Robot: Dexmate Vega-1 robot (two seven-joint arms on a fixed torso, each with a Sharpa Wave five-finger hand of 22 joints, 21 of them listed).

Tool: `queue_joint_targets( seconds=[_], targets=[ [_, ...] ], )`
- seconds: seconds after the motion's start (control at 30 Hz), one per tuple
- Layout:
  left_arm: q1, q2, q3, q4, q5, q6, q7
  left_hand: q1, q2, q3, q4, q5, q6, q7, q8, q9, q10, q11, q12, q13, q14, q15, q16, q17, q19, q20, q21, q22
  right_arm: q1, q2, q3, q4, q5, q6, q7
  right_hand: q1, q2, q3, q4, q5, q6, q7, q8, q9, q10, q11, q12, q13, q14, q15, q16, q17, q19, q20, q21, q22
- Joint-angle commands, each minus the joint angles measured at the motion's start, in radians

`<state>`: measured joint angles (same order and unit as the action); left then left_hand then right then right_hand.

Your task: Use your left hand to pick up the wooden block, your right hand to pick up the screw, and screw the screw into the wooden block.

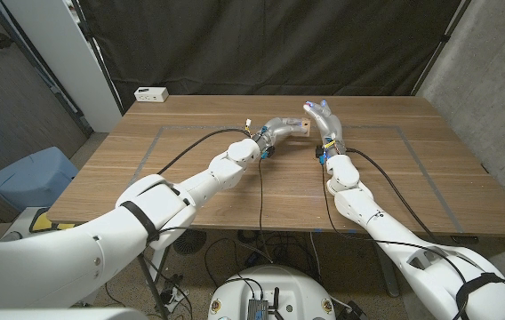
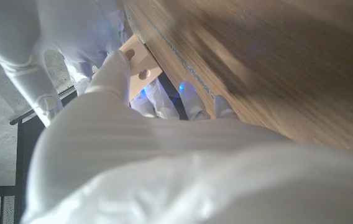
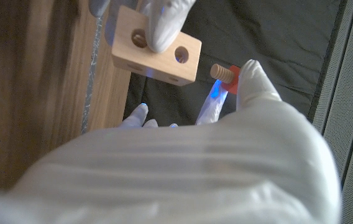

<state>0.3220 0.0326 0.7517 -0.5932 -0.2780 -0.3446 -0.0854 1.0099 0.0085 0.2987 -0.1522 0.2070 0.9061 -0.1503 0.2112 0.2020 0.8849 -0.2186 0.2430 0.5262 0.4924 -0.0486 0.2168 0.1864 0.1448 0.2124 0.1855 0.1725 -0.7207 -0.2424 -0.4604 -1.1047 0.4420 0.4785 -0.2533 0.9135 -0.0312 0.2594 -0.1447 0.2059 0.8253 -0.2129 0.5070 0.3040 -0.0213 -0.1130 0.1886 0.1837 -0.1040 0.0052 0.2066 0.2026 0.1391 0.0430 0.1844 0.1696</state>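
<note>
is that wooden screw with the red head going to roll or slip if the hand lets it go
Probably yes. The wooden screw with the red head has a round threaded shaft, so it would likely roll once dropped. It looks small and light, pinched only at its head by the right hand, so the grip seems easy to lose.

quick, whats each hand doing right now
Left hand: holding the wooden block.
Right hand: holding the screw, not yet in the block.

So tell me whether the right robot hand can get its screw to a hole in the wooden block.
Probably yes. The right robot hand holds the screw close beside the wooden block, apart from it, with an open hole facing it; the left robot hand covers another hole.
</note>
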Motion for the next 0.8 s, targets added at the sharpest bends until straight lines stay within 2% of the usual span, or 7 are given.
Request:
queue_joint_targets(
  seconds=[0.03, 0.8],
  targets=[
    [0.007, 0.004, -0.001, -0.013, 0.001, 0.005, 0.007, -0.023, 0.037, -0.001, 0.005, 0.007, 0.013, 0.003, 0.006, 0.004, 0.012, 0.002, -0.003, 0.003, -0.005, -0.033, -0.001, 0.0, -0.005, 0.0, 0.006, 0.003, -0.003, 0.008, 0.003, 0.021, 0.009, 0.013, 0.007, 0.003, 0.011, 0.0, 0.004, -0.005, 0.005, -0.003, 0.007, 0.005, 0.003, -0.008, 0.001, 0.002, -0.009, -0.003, 0.002, 0.002, -0.002, -0.003, 0.002, 0.004],
    [0.002, 0.002, -0.001, -0.001, 0.0, 0.004, 0.003, -0.024, 0.038, -0.002, 0.005, 0.008, 0.013, 0.004, 0.006, 0.004, 0.012, 0.002, -0.006, 0.004, -0.005, -0.033, -0.001, 0.0, -0.005, 0.0, 0.006, 0.003, 0.007, 0.022, 0.004, 0.064, 0.025, 0.033, 0.031, 0.002, 0.015, -0.001, 0.004, -0.006, 0.011, -0.003, 0.013, 0.007, 0.003, -0.012, 0.001, 0.002, -0.011, -0.005, 0.003, 0.003, -0.003, -0.004, 0.004, 0.004]
  ],
)
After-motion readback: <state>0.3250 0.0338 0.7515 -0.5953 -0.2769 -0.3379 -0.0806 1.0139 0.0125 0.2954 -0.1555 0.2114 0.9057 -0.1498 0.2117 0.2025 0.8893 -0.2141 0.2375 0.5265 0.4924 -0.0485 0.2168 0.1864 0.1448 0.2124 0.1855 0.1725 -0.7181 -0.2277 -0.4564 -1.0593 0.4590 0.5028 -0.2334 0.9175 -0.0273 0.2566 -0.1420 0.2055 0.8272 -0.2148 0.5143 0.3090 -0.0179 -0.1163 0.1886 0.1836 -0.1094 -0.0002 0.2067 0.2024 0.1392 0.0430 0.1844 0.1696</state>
